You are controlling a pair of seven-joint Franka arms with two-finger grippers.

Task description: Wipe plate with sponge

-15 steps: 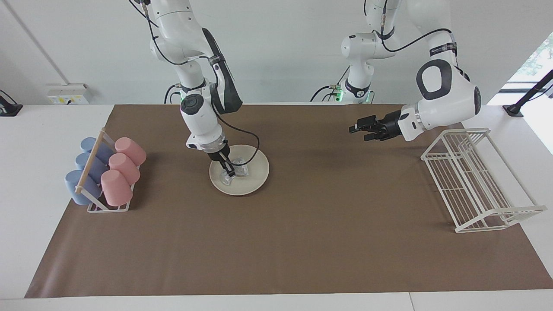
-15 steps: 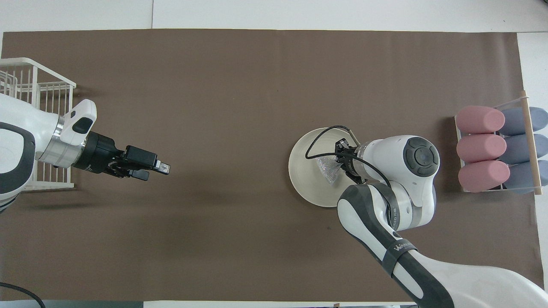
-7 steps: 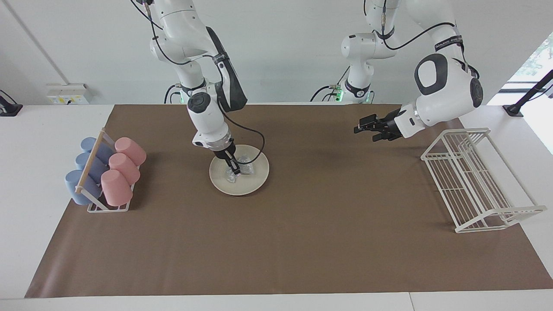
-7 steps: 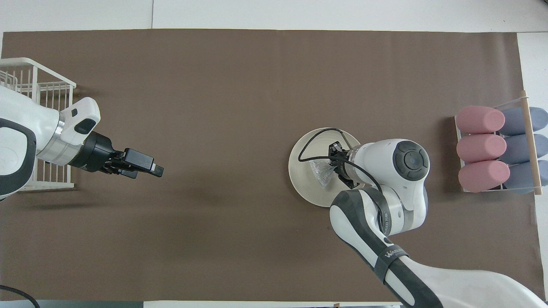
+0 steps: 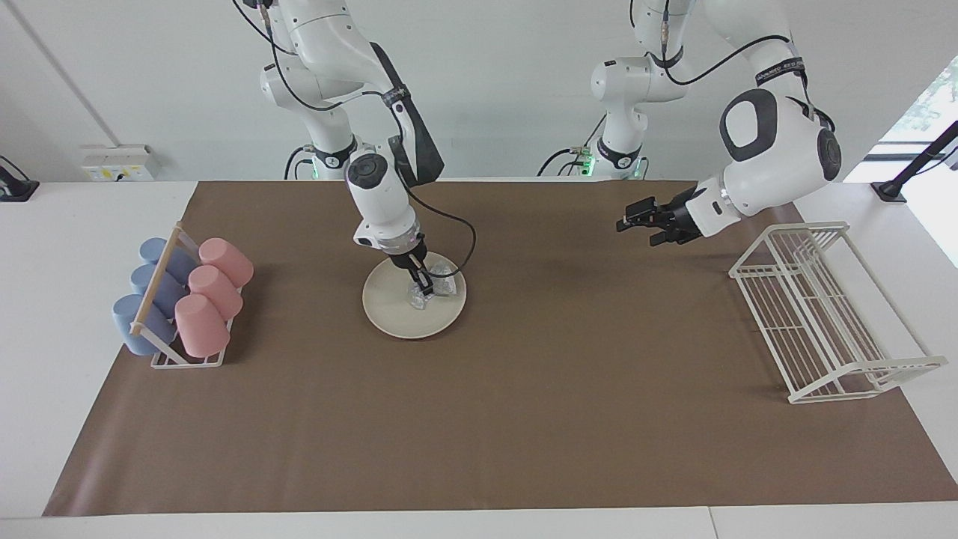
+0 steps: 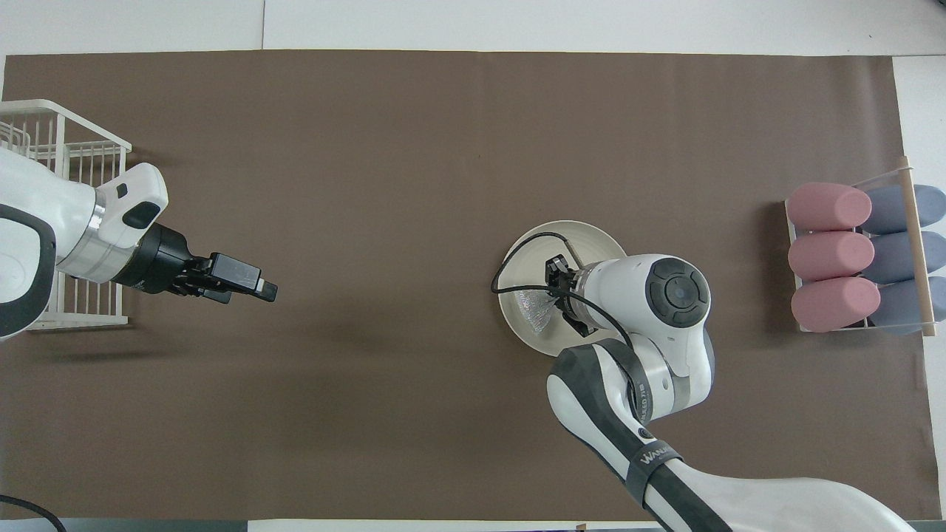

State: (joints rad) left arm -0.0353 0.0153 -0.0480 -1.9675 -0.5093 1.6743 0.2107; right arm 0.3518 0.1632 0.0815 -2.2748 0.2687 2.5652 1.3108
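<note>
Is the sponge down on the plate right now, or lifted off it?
Down on it: the sponge lies on the plate, pinched by the right gripper.

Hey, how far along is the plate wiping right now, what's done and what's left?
Done: the right gripper has the sponge and has it down on the plate. In hand: wiping, with the sponge at the side of the plate toward the left arm's end of the table. Left: no telling how much is wiped; the sponge is not yet let go. The left gripper waits over the brown mat.
</note>
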